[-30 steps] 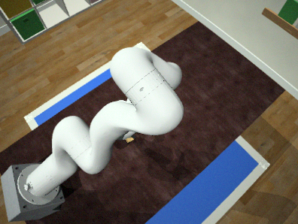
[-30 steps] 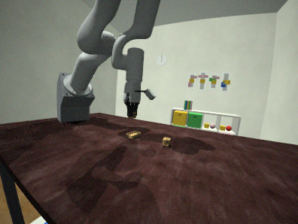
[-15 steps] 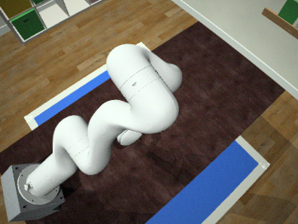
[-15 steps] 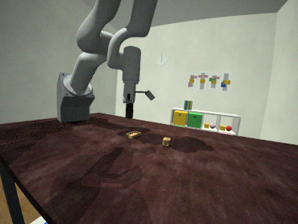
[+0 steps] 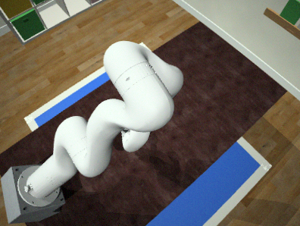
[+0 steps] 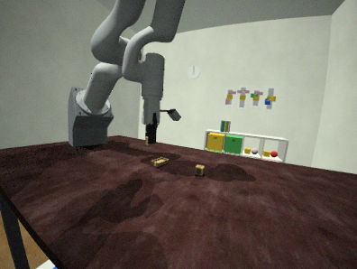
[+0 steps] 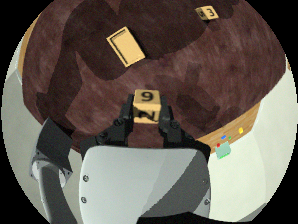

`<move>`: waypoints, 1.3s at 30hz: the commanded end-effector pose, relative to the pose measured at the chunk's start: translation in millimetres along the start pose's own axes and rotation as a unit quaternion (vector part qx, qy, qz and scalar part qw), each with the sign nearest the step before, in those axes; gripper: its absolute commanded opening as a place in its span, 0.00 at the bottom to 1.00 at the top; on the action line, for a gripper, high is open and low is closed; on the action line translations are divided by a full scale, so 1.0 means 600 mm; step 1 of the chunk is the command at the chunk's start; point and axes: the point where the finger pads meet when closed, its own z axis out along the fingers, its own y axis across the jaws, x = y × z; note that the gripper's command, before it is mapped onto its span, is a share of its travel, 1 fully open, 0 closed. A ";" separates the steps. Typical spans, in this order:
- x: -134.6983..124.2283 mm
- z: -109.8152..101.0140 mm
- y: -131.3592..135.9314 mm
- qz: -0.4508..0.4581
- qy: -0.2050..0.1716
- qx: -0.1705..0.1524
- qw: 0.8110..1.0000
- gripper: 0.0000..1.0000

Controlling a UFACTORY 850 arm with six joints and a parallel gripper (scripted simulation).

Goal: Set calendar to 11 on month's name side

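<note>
A cube (image 7: 145, 104) showing a 9 sits clamped in the gripper (image 7: 144, 124) above the table (image 6: 252, 212), with the tray (image 7: 123, 46) just beyond it and the second cube (image 7: 206, 12) farther off.

From above we see the white arm (image 5: 129, 114) coiled over the dark brown tabletop (image 5: 212, 114), rising from a grey base (image 5: 11, 205) at the lower left. Blue strips (image 5: 212, 189) flank the tabletop on a wood floor (image 5: 57, 57). A shelf unit (image 5: 23, 38) with a green bin (image 5: 28, 24) sits upper left.
</note>
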 end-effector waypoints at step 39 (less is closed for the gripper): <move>-0.052 0.018 0.019 -0.264 -0.007 0.009 0.964 0.29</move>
